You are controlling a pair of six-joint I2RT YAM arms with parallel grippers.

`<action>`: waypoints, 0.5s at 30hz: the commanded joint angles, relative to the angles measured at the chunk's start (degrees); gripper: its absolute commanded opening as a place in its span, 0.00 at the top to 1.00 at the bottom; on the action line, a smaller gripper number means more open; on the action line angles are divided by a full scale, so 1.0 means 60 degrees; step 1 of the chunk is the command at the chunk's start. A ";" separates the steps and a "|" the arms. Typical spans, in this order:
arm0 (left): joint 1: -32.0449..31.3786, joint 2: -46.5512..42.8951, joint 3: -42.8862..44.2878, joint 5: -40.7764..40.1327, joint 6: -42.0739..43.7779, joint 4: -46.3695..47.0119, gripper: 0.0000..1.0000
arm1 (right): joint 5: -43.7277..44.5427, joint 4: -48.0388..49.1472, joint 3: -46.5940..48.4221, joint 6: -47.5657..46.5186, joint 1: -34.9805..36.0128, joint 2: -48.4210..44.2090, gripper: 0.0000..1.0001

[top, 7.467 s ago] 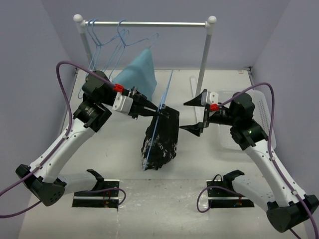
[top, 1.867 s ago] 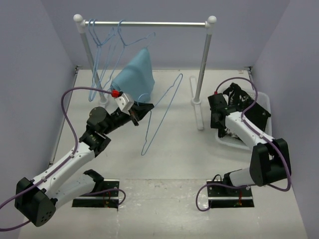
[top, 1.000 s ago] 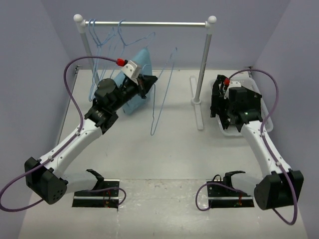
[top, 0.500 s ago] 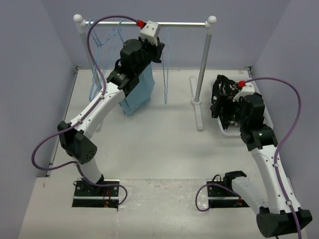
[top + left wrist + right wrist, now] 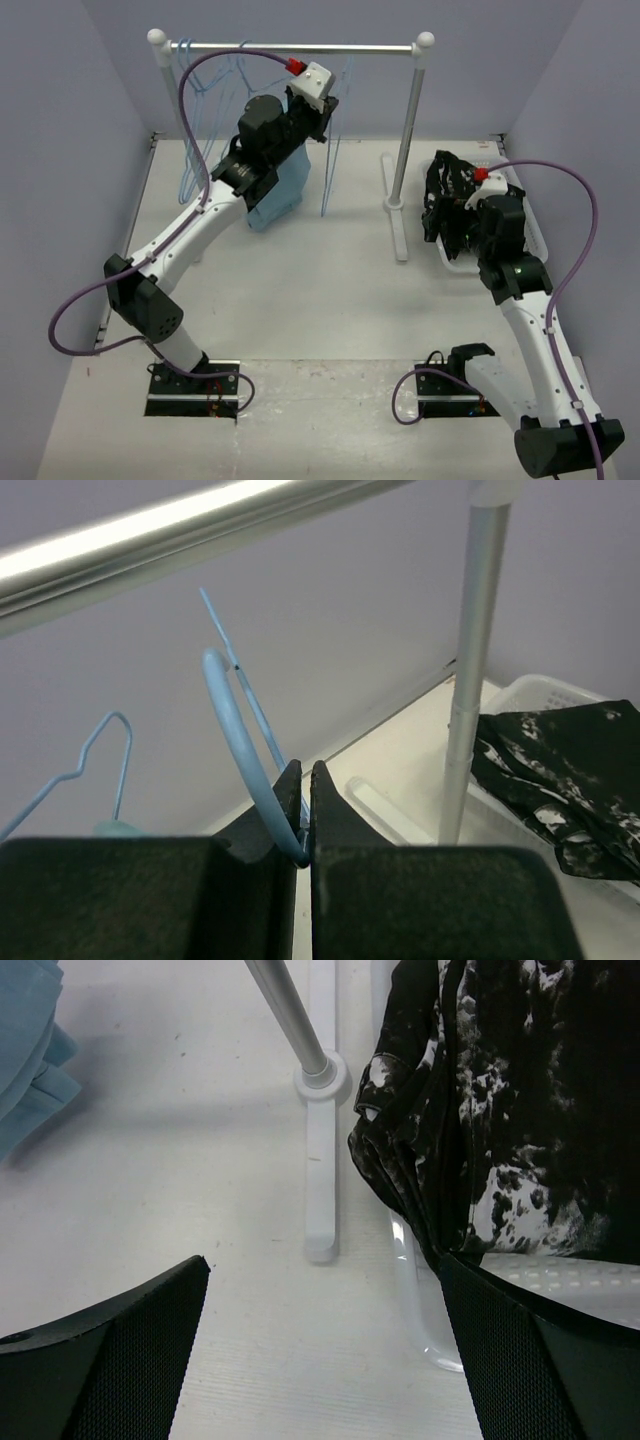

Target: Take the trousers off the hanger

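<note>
The black, white-speckled trousers (image 5: 441,178) lie bundled in the white basket (image 5: 534,228) at the right, draped over its near-left rim; they also show in the right wrist view (image 5: 500,1100) and the left wrist view (image 5: 565,770). My right gripper (image 5: 452,216) hovers open and empty just in front of them (image 5: 325,1260). My left gripper (image 5: 327,100) is raised just below the rail, shut on the hook of a bare light-blue hanger (image 5: 238,742) whose triangle hangs down below it (image 5: 330,160).
The clothes rack's rail (image 5: 300,47) spans the back, with its right post (image 5: 408,130) and foot (image 5: 318,1160) beside the basket. Other blue hangers (image 5: 195,120) hang at the rail's left end. A plain light-blue garment (image 5: 280,185) hangs under the left arm.
Earlier the trousers hung on the hanger; they now lie in the basket and the right gripper has let go. My left arm has carried the bare hanger to the rail, shifting slightly right lately.
</note>
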 commanded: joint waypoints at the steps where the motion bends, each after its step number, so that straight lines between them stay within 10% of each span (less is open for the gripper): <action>1: -0.0062 -0.0913 -0.0416 0.0592 0.0426 0.0938 1.00 | 0.0298 0.0304 -0.0042 -0.0023 0.0009 0.0030 0.01; 15: -0.0033 0.1239 0.2760 -0.1033 0.0529 0.0396 1.00 | 0.0225 0.0260 -0.0101 0.0108 0.0009 0.0133 0.01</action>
